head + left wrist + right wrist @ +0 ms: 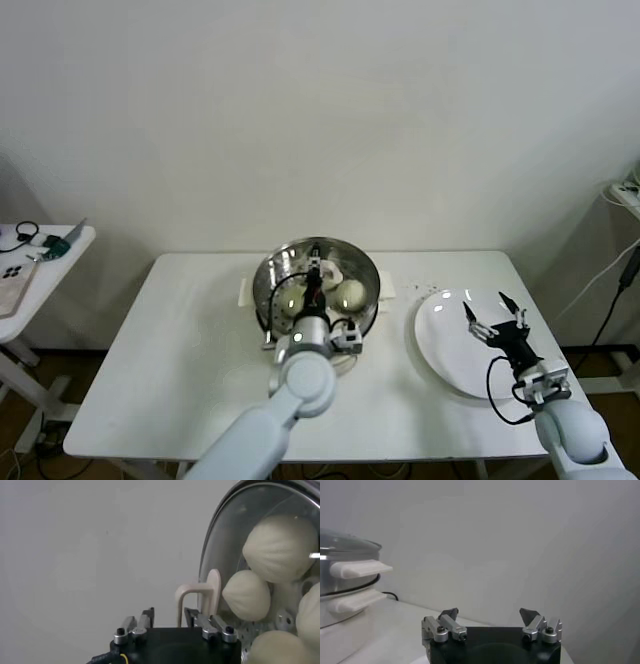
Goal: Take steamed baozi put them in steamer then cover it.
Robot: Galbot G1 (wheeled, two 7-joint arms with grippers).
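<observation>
The steamer (372,272), a shiny steel basket on a cream base, stands mid-table; it also shows in the right wrist view (340,580). Several off-white baozi (349,293) lie inside, seen through the glass lid (220,545) that sits on it. My left gripper (315,280) hangs over the steamer. In the left wrist view its fingers stand apart (169,616), and the lid's cream handle (197,592) is close by one finger, with a gap on the other side. My right gripper (495,325) is open and empty above the white plate (445,350).
A small side table (40,255) with cables and small items stands at the far left. Cords (615,290) hang at the far right. A few dark specks (425,288) lie on the table between steamer and plate.
</observation>
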